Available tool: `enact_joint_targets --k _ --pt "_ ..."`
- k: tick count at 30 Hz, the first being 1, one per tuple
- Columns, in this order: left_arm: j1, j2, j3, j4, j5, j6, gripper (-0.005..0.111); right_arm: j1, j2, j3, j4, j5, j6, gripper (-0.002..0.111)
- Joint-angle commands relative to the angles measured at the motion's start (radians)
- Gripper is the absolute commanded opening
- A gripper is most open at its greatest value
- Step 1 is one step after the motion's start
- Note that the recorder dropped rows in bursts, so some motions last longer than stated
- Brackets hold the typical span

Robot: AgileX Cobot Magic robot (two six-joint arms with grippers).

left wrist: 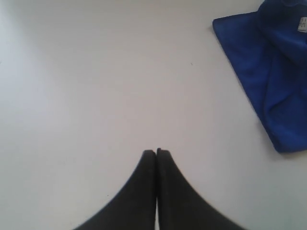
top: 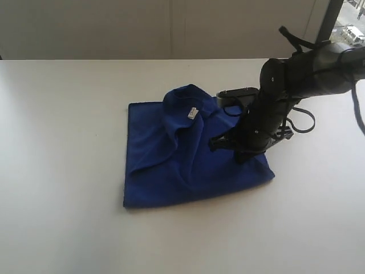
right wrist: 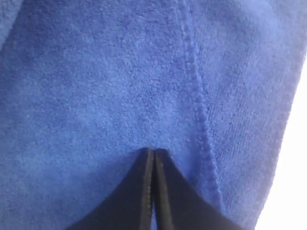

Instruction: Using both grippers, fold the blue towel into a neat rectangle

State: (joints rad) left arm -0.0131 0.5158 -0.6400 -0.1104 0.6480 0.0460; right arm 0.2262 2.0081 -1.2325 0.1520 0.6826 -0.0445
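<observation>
We count one blue towel (top: 188, 165), rumpled, lying mid-desk (top: 68, 114), one white tag (top: 193, 113) showing; two grippers: right gripper (right wrist: 153, 152) closed, tips against the towel; left gripper (left wrist: 156, 152) closed, empty, over the desk.

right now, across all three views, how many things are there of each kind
deep royal-blue microfibre towel: 1
small white tag on it: 1
black jawed end effectors: 2 (left end effector, right end effector, both shut)
plain white table: 1
total: 5
</observation>
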Motion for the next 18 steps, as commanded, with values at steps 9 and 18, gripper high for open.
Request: enact_joint_targets --k 9,18 --pt "0.001 -0.005 0.004 -0.004 0.011 0.002 0.0 0.043 -0.168 0.068 0.031 -0.091 0.044 0.0" --pt "0.001 -0.005 0.004 -0.004 0.011 0.002 0.0 -0.075 -0.242 0.068 0.114 -0.209 0.052 0.0"
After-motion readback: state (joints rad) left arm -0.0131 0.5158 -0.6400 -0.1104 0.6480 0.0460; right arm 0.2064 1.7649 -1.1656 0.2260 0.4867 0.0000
